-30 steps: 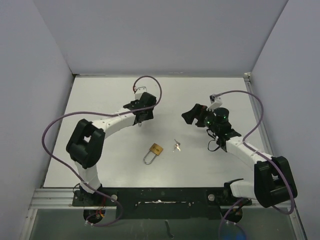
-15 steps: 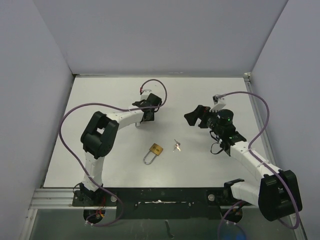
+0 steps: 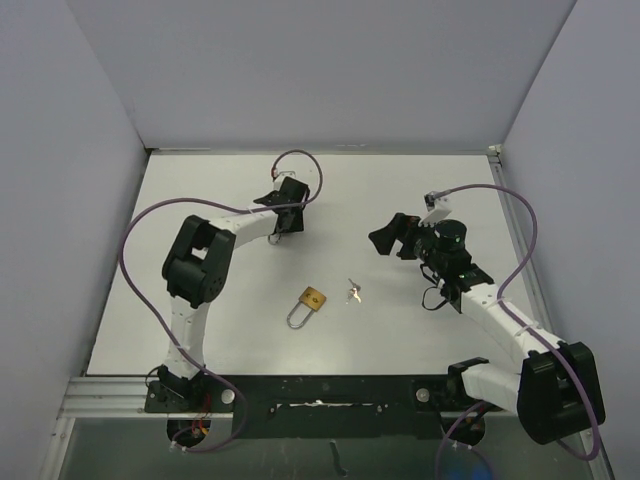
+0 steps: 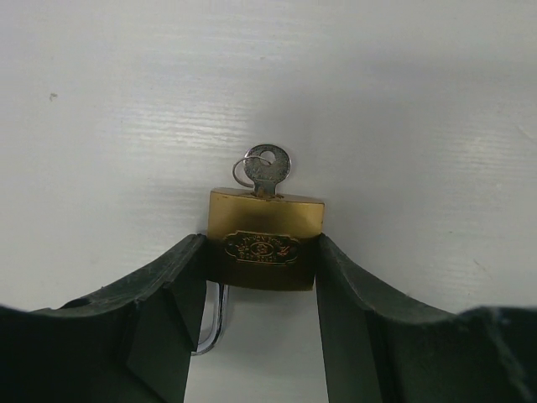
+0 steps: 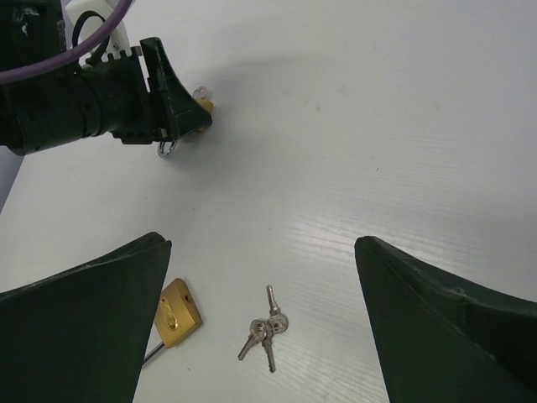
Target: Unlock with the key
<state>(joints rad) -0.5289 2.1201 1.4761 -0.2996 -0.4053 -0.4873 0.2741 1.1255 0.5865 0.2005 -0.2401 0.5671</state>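
My left gripper (image 4: 260,252) is shut on a brass padlock (image 4: 265,243), its two fingers pressing the sides of the body. A silver key (image 4: 268,166) with a ring sits in the lock's keyhole, and part of the shackle (image 4: 214,327) shows below. In the top view this gripper (image 3: 282,234) is at the far middle of the table. The right wrist view shows it (image 5: 172,109) from afar. My right gripper (image 3: 390,233) is open and empty, held above the table (image 3: 200,330). A second brass padlock (image 3: 311,300) and a bunch of keys (image 3: 353,291) lie on the table, and both show in the right wrist view: the padlock (image 5: 178,313) and the keys (image 5: 267,329).
Grey walls close in the white table on three sides. Purple cables (image 3: 130,270) loop from both arms over the table. A metal rail (image 3: 320,390) runs along the near edge by the arm bases.
The left arm's elbow has swung inward and its wrist has shifted slightly while holding the padlock. The right gripper has drifted a little to the right. The loose padlock and keys have not moved.
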